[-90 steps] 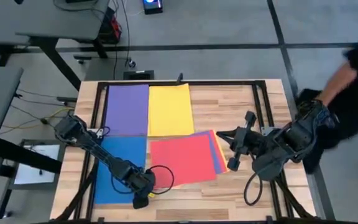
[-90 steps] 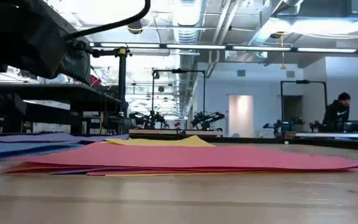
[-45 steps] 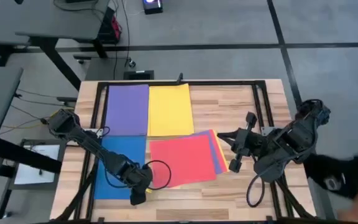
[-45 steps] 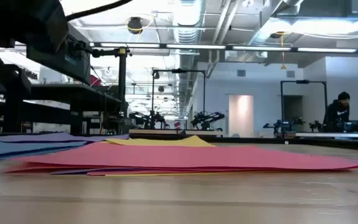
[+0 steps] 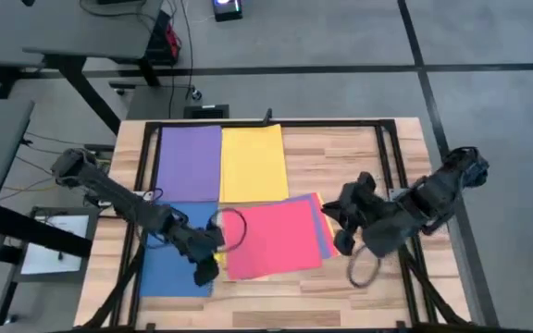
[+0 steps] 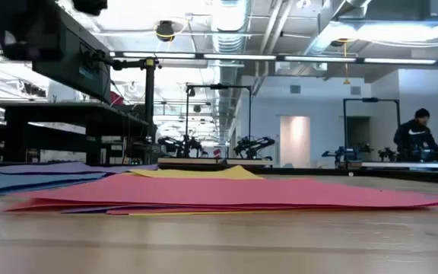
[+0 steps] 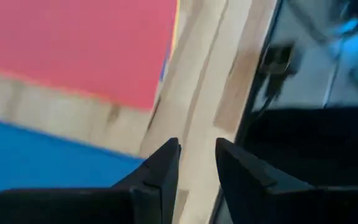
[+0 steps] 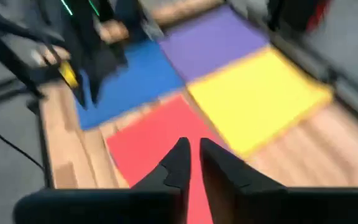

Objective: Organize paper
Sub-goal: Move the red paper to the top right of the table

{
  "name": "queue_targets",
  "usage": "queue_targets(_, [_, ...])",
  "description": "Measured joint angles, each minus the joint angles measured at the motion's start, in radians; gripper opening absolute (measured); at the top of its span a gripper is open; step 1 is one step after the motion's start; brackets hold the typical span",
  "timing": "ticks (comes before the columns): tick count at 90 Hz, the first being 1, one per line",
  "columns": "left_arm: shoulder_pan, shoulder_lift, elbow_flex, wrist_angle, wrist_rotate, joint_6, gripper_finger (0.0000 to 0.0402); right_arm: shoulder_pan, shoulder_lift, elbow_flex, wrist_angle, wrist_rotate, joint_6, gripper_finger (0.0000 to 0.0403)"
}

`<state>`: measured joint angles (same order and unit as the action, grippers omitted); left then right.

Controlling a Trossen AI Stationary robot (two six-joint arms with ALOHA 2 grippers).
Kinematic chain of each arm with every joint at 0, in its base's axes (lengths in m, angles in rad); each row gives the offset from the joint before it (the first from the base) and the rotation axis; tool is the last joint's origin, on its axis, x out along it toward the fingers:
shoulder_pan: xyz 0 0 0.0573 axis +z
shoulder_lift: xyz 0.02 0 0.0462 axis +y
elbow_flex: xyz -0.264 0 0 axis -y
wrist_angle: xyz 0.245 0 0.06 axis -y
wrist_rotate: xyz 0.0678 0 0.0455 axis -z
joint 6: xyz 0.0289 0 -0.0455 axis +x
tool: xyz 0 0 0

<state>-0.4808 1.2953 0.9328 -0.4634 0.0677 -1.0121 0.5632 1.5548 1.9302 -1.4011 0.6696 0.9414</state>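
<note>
Four sheets of paper lie flat on the wooden table: purple [image 5: 190, 164] and yellow [image 5: 253, 164] at the far side, blue [image 5: 176, 254] at the near left. A red sheet [image 5: 271, 238] tops a fanned stack whose purple, yellow and orange edges [image 5: 323, 227] show at its right. My left gripper [image 5: 208, 271] hovers over the bare wood between the blue and red sheets, its fingers [image 7: 166, 168] a little apart with nothing between them. My right gripper [image 5: 333, 211] is slightly open and hangs over the stack's right edge, pointing at the red sheet [image 8: 160, 140].
Black frame rails [image 5: 389, 157] run along the table's sides and far edge. Cable loops hang by both grippers [image 5: 232, 227] [image 5: 364, 270]. A white printed sheet [image 5: 52, 245] lies off the table's left. In the low view a person [image 6: 415, 133] stands far back in the room.
My left gripper has risen and drawn toward the table's far edge, along the blue sheet's right side; in the low view its arm has lifted to the top left of the picture. My right arm has moved toward the table's left, nearer the stack. The sheets have stayed put.
</note>
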Motion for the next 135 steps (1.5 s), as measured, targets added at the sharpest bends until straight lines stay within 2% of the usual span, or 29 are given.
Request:
queue_targets(9, [0.084, -0.04, 0.002, 0.001, -0.02, 0.024, 0.0091, -0.081, 0.005, -0.086, -0.072, -0.082, 0.127, 0.0105])
queue_targets(22, [0.218, -0.002, 0.002, 0.019, 0.031, 0.16, 0.0091, -0.174, 0.002, -0.307, -0.007, -0.173, 0.243, 0.0167])
queue_targets(32, [0.305, 0.096, 0.001, 0.068, 0.112, 0.289, 0.0091, -0.221, 0.002, -0.507, 0.227, -0.325, 0.272, 0.0192])
queue_targets(46, [0.356, 0.239, 0.001, 0.164, 0.119, 0.485, 0.0091, -0.268, 0.002, -0.78, 0.659, -0.499, 0.339, 0.0198])
queue_targets(53, [0.364, 0.301, 0.001, 0.21, 0.119, 0.527, 0.0091, -0.287, 0.002, -0.896, 0.829, -0.539, 0.398, 0.0198])
queue_targets(66, [0.357, 0.377, 0.002, 0.336, 0.12, 0.556, 0.0091, -0.317, 0.002, -1.057, 0.993, -0.567, 0.474, 0.0199])
queue_targets(79, [0.353, 0.434, 0.001, 0.399, 0.115, 0.561, 0.0091, -0.339, 0.002, -1.149, 1.028, -0.645, 0.476, 0.0199])
queue_targets(92, [0.351, 0.491, 0.001, 0.43, 0.108, 0.526, 0.0091, -0.338, 0.0, -1.247, 1.228, -0.671, 0.476, 0.0199])
queue_targets(98, [0.35, 0.511, 0.001, 0.439, 0.101, 0.503, 0.0091, -0.338, -0.002, -1.273, 1.262, -0.673, 0.476, 0.0198])
queue_targets(113, [0.351, 0.553, 0.004, 0.455, 0.096, 0.462, 0.0091, -0.338, -0.003, -1.326, 1.348, -0.674, 0.435, 0.0198])
queue_targets(135, [0.351, 0.585, 0.003, 0.533, 0.096, 0.42, 0.0091, -0.343, 0.003, -1.331, 1.476, -0.682, 0.354, 0.0198])
